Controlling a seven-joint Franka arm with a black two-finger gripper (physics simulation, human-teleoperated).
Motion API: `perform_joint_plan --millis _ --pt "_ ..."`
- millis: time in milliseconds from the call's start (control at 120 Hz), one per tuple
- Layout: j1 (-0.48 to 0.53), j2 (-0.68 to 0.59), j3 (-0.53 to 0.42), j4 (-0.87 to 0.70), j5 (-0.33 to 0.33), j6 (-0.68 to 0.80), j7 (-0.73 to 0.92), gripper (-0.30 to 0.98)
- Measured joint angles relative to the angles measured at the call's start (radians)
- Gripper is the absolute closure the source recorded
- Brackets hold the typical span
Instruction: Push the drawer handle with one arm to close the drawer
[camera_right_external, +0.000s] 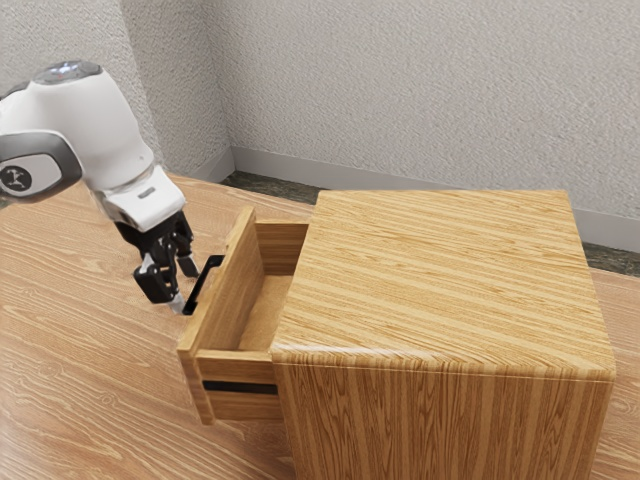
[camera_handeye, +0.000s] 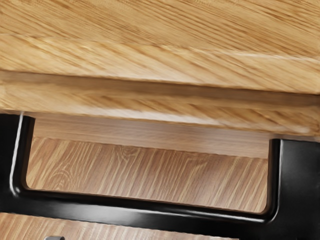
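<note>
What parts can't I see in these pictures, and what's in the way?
- Back of the drawer, exterior view: the cabinet covers it.
- Bottom of the cabinet, exterior view: cut off by the lower edge.
- Where the arm starts, exterior view: cut off by the left edge.
- Whether the gripper touches the handle, exterior view: too small to tell.
</note>
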Motion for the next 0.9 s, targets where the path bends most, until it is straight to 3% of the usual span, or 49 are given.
perform_joint_plan --millis 167,392,575,900 --pt "-0.048 0.016 0.009 0.008 -0.010 0.083 -0.019 0.21" --pt "-0.103 0.130 0.050 0.063 -0.053 0.170 -0.044 0.21" --pt "-0.174 0.150 0.084 0.094 -0.067 0.210 -0.062 0.21" --pt "-0.209 0.176 0.099 0.111 -0.071 0.249 -0.091 0.21"
